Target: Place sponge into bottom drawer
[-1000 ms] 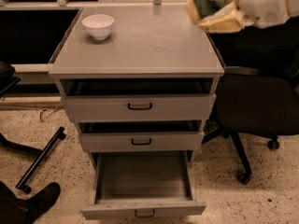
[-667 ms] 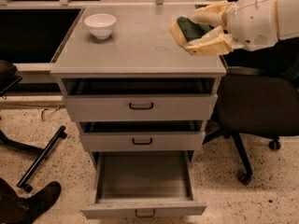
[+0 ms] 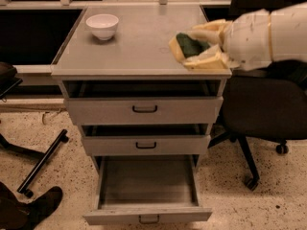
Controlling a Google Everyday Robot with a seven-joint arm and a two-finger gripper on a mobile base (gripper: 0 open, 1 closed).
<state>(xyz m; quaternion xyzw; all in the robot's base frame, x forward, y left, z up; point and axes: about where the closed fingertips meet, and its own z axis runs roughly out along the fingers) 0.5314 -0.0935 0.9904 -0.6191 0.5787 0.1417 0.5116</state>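
My gripper reaches in from the right over the front right part of the cabinet top. Its pale yellow fingers are shut on the sponge, whose dark green layer shows between them. The sponge is held well above the cabinet top. The bottom drawer is pulled wide open below, with nothing showing inside it and a small dark handle on its front.
A white bowl stands at the back left of the grey cabinet top. The two upper drawers are slightly ajar. A black office chair stands right of the cabinet. A dark shoe and a black bar lie on the floor left.
My gripper has moved left and toward the front of the cabinet top with the sponge in it, and has come lower. The drawers and the bowl have not moved.
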